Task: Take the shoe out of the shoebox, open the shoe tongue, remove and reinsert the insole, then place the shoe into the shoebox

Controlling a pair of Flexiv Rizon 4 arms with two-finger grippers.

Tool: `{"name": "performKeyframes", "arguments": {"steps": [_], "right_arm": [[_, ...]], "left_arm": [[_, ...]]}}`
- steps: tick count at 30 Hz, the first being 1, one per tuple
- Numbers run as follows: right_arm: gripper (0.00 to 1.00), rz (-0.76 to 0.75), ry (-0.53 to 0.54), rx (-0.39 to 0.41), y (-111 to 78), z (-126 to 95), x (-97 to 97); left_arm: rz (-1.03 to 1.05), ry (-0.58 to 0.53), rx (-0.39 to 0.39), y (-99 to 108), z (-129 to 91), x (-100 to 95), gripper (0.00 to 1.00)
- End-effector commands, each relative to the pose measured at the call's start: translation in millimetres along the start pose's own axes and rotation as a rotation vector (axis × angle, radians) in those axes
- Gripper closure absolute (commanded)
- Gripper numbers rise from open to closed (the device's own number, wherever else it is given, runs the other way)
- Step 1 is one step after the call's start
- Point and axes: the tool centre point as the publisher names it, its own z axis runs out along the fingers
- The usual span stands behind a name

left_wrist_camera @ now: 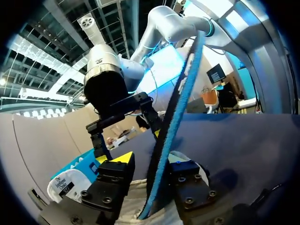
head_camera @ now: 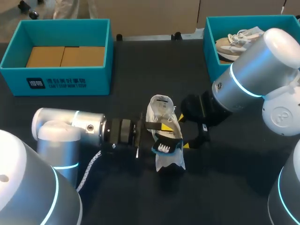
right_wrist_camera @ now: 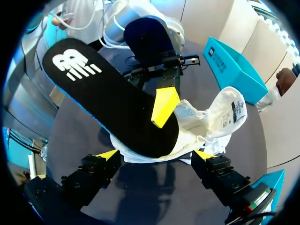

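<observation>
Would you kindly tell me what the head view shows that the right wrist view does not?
Only the head view: brown cardboard inside the left shoebox, and a second shoe in the right shoebox. Only the right wrist view: the full black face of the insole. Both: the white shoe on the table, the insole rising from it, held by the left jaws, with the right jaws open near the shoe.

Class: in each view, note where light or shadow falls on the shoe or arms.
Head view: sheen on the right arm, shoe brightly lit. Left wrist view: right gripper backlit, dark. Right wrist view: insole matte, no glare; shadow under the shoe on the table.
</observation>
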Motion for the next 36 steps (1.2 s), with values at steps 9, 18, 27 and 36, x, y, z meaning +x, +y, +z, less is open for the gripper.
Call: {"name": "performKeyframes", "arguments": {"steps": [9, 18, 27, 36], "right_arm": [[0.00, 0.000, -0.001, 0.000, 0.0, 1, 0.4], [0.00, 0.000, -0.001, 0.000, 0.0, 1, 0.4], [0.00, 0.000, -0.001, 0.000, 0.0, 1, 0.4], [0.00, 0.000, -0.001, 0.000, 0.0, 1, 0.4]], "left_arm": [[-0.020, -0.006, -0.106, -5, -18, 8.9, 0.77], [-0.014, 0.017, -0.206, -1, -18, 9.8, 1.00], [-0.007, 0.037, -0.267, 14, -15, 10.4, 1.00], [0.032, 0.015, -0.279, 29, -15, 6.6, 1.00]]}}
